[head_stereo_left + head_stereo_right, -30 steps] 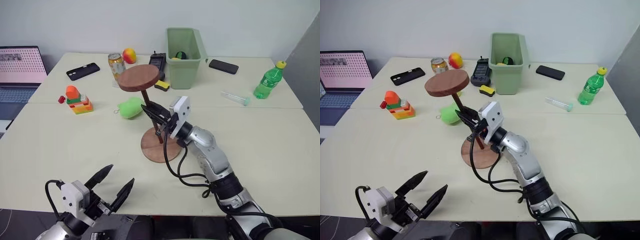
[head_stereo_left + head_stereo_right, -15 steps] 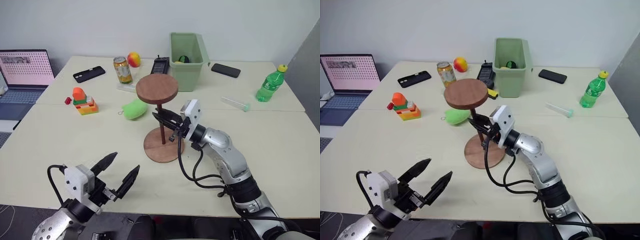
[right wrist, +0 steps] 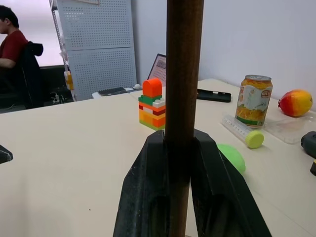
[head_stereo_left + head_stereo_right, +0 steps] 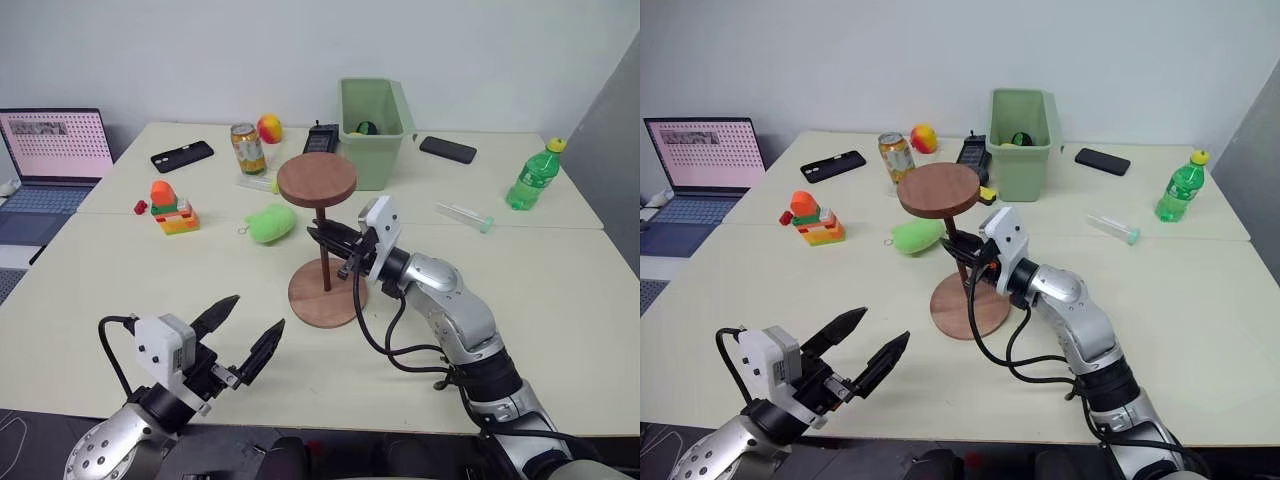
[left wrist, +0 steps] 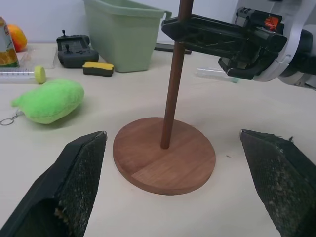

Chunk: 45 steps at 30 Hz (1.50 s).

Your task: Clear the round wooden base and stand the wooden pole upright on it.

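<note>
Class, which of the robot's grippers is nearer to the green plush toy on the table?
Right. The right gripper, shut on the pole, is just beside the plush toy. The left gripper hangs open near the table's front edge, well short of the toy.

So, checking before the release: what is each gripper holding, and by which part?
The right gripper grips the wooden pole mid-rod, between its top disc and the round wooden base. The left gripper holds nothing.
</note>
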Tool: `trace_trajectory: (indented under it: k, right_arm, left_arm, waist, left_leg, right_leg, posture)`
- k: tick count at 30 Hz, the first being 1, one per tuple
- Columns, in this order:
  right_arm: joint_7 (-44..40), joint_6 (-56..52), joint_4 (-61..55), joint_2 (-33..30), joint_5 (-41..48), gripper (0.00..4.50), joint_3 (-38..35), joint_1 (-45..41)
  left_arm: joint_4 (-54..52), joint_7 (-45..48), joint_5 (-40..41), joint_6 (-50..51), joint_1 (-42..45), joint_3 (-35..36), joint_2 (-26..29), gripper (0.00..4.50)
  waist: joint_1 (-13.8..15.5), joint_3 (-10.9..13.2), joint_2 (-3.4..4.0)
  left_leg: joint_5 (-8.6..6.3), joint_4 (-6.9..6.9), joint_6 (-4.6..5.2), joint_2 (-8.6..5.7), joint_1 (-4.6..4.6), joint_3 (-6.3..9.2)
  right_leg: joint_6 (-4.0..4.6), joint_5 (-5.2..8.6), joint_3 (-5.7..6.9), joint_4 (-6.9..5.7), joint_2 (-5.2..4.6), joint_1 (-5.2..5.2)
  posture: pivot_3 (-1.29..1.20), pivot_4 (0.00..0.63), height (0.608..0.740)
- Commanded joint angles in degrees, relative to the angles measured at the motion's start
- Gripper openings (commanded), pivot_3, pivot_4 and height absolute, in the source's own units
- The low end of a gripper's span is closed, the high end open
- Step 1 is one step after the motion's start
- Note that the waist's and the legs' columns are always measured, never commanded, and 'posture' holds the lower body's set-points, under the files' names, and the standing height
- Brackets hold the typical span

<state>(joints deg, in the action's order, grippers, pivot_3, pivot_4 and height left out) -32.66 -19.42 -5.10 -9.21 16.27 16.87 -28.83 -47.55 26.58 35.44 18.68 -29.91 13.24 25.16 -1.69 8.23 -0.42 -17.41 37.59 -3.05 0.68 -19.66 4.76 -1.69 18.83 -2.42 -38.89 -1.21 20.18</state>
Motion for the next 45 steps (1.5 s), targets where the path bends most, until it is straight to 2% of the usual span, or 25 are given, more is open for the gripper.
trace_trajectory:
  k: [1,5,8,13,17,22,28,31,35,45]
  right_arm:
    - [1.2,-7.7,10.3,-2.8,-5.9,0.23,4.0,3.7]
    - [2.9,-13.9,10.3,-1.0,-3.0,0.23,2.4,3.7]
    - [3.1,-14.9,9.5,-0.5,-2.6,0.23,2.5,4.0]
    - [2.8,-14.6,9.3,-1.2,-3.8,0.23,4.1,5.0]
    - [-0.1,-2.2,11.0,-5.8,-11.9,0.23,10.1,4.5]
    - [3.0,-13.5,11.8,-1.1,-3.3,0.23,3.4,4.6]
    - [0.1,-8.8,11.4,-4.0,-8.3,0.23,7.9,4.1]
    - [2.0,-15.0,11.7,-1.3,-3.7,0.23,4.2,4.4]
    - [-0.3,-12.7,11.4,-3.7,-6.7,0.23,7.4,4.3]
    - [0.1,-11.3,10.0,-2.9,-5.5,0.23,5.8,4.2]
  left_arm:
    - [-3.3,-0.9,0.8,0.6,0.8,0.0,0.6,4.50]
    - [-4.0,-1.2,1.4,1.5,0.9,0.5,0.9,4.50]
    - [-3.8,-1.0,2.1,1.8,1.2,1.3,1.4,4.50]
    - [-2.6,-0.2,3.1,1.8,1.7,2.5,2.0,4.50]
    - [0.0,1.9,3.5,0.6,1.6,3.9,2.3,4.50]
    - [3.9,5.1,3.0,-1.5,1.6,5.0,1.9,4.50]
    - [8.4,9.2,2.2,-5.1,0.7,5.8,1.3,4.50]
    - [9.0,10.3,1.5,-6.7,-0.3,5.5,0.7,4.50]
    - [6.9,10.5,-0.8,-9.3,-4.1,3.2,-1.3,4.50]
    - [5.9,9.8,-2.5,-10.4,-4.8,1.4,-2.3,4.50]
  waist:
    - [0.0,-0.2,-0.01]
    - [0.0,-0.3,-0.04]
    - [-0.1,-0.4,-0.02]
    - [-0.1,-0.6,0.04]
    - [-0.1,-0.6,0.10]
    - [-0.1,-0.5,0.28]
    - [-0.1,-0.6,0.28]
    - [-0.1,-0.7,0.30]
    - [-0.2,-0.7,0.31]
    - [-0.2,-0.7,0.31]
  left_leg:
    - [0.00,-0.05,0.00,0.00,0.02,-0.01]
    - [0.01,-0.54,-0.01,-0.02,0.45,-0.15]
    - [0.00,-0.76,-0.03,0.04,0.84,-0.14]
    - [-0.01,-0.83,-0.04,0.05,0.84,-0.13]
    - [-0.02,-0.85,-0.06,0.04,0.88,-0.13]
    - [-0.03,-0.94,-0.07,0.03,0.83,-0.15]
    - [-0.03,-1.19,-0.11,0.04,0.85,-0.14]
    - [-0.02,-1.42,-0.12,0.05,0.86,-0.13]
    - [-0.04,-1.57,-0.16,0.06,0.83,-0.17]
    - [-0.09,-1.65,-0.22,0.07,0.83,-0.12]
  right_leg:
    - [0.00,0.00,-0.01,0.01,0.00,0.00]
    - [-0.16,0.16,-0.15,0.18,-0.05,-0.22]
    - [0.09,0.49,-0.15,0.21,-0.05,-0.56]
    - [0.29,0.64,-0.15,0.20,-0.05,-0.56]
    - [0.29,0.68,-0.15,0.26,-0.06,-0.56]
    - [0.31,0.70,-0.19,0.34,-0.08,-0.54]
    - [0.38,0.77,-0.18,0.45,-0.09,-0.54]
    - [0.38,0.77,-0.18,0.67,-0.09,-0.54]
    - [0.37,0.75,-0.24,0.93,-0.10,-0.55]
    - [0.42,0.80,-0.26,1.01,-0.12,-0.54]
  posture:
    - [0.00,0.150,0.740]
    - [0.00,0.150,0.740]
    - [0.00,0.150,0.740]
    - [0.00,0.150,0.740]
    - [0.00,0.150,0.740]
    - [0.00,0.150,0.740]
    - [0.00,0.150,0.740]
    - [0.00,0.150,0.740]
    - [0.00,0.150,0.740]
    - [0.00,0.150,0.740]
